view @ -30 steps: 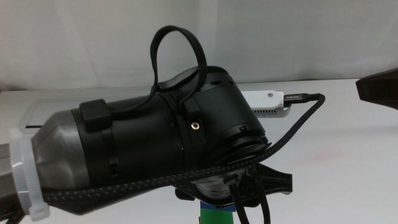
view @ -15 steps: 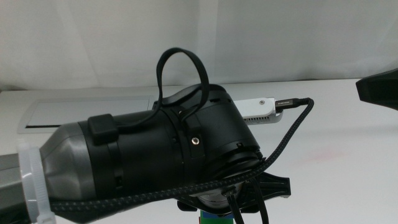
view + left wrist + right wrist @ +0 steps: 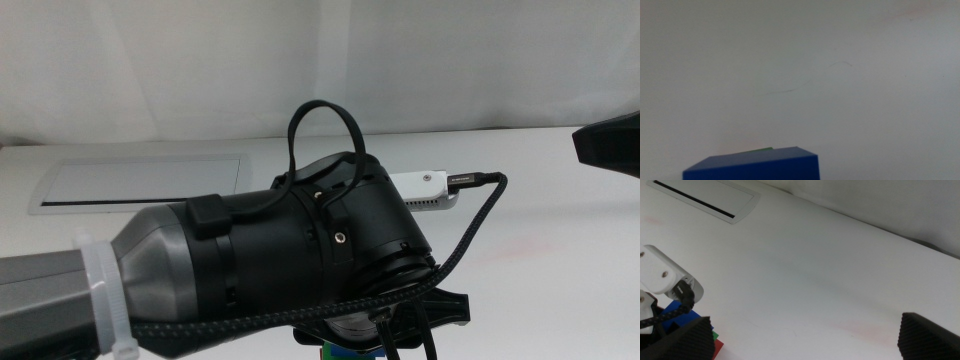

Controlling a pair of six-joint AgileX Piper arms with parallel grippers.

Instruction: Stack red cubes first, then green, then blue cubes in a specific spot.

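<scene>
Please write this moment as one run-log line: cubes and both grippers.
stack: blue cube above green cube, red cube lowest | left gripper: over stack | right gripper: open, waiting aside

White table (image 3: 540, 260), faint pink smudge at right; pale recessed panel (image 3: 140, 182) with slot, upper left.

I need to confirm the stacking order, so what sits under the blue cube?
A thin green edge, the green cube, shows just beneath the blue cube. The right wrist view shows a bit of red lower down. The left arm covers the rest of the stack.
</scene>
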